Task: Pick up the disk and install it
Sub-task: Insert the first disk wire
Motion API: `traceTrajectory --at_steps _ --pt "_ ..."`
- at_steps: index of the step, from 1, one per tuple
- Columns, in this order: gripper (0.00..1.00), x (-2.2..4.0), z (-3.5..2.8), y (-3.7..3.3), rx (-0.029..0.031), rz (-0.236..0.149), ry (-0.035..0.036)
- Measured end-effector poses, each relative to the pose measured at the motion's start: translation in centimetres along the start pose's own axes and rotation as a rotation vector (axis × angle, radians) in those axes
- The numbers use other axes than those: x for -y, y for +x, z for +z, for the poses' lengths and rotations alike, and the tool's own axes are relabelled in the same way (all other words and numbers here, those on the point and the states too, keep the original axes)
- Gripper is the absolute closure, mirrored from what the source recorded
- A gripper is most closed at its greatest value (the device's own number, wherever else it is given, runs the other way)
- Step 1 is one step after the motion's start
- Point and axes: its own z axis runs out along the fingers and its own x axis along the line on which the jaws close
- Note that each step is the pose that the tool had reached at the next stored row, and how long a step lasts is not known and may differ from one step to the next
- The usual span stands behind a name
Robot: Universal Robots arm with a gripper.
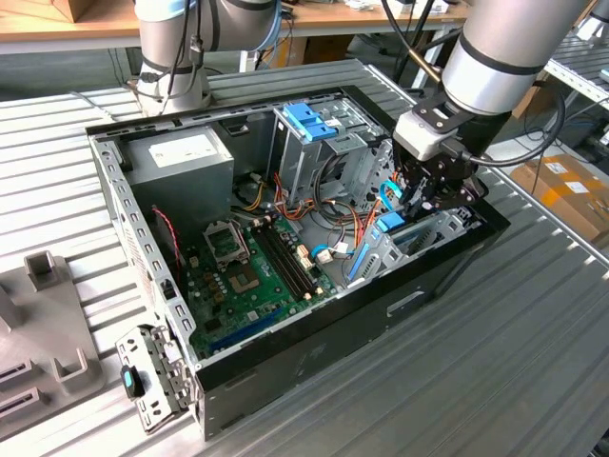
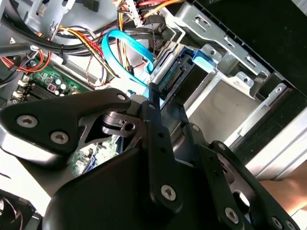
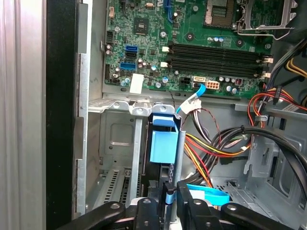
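Note:
The disk [image 1: 390, 226] stands on edge in the lower drive bay [image 1: 433, 233] at the exterior view's right end of the open computer case [image 1: 314, 352]. Its light-blue carrier tab [image 3: 163, 143] shows in the first wrist view, and its connector end [image 2: 175, 74] in the second wrist view. My gripper [image 1: 411, 205] reaches down into the bay from above. Its black fingers [image 3: 184, 206] are shut on the thin upper edge of the disk, seen in both wrist views. The drive bay hides the lower part of the disk.
A green motherboard [image 1: 247, 276] covers the case floor. Beside the bay are a tall metal cage with a blue top [image 1: 309, 119], bundled coloured wires [image 3: 216, 143] and a looping blue cable [image 2: 120, 43]. A power supply [image 1: 181, 157] sits far back. A grey fixture [image 1: 38, 314] lies outside.

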Motion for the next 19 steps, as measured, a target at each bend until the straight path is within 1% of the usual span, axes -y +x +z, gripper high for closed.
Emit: traceTrajectory --at_steps 3,6,8,14,15,16,17,18,19 --pt "0.7 0.04 -0.25 -0.04 -0.0031 0.0 -0.0003" --pt "0.7 0.07 -0.48 -0.06 -0.0031 0.0 -0.0003" --pt "0.7 0.17 -1.02 -0.09 -0.0031 0.0 -0.0006" --pt "0.7 0.21 -1.09 -0.09 -0.003 0.0 -0.0007" --pt "0.7 0.22 -1.09 -0.09 -0.0029 0.0 -0.003" --pt "0.7 0.24 -1.09 -0.08 -0.0021 0.0 -0.0147" --pt "0.7 0.28 -1.05 -0.08 0.001 0.001 -0.0506" --pt "0.7 0.35 -1.02 -0.07 0.0045 0.002 -0.0924" --pt "0.7 0.37 -1.0 -0.08 0.0066 0.003 -0.1169"
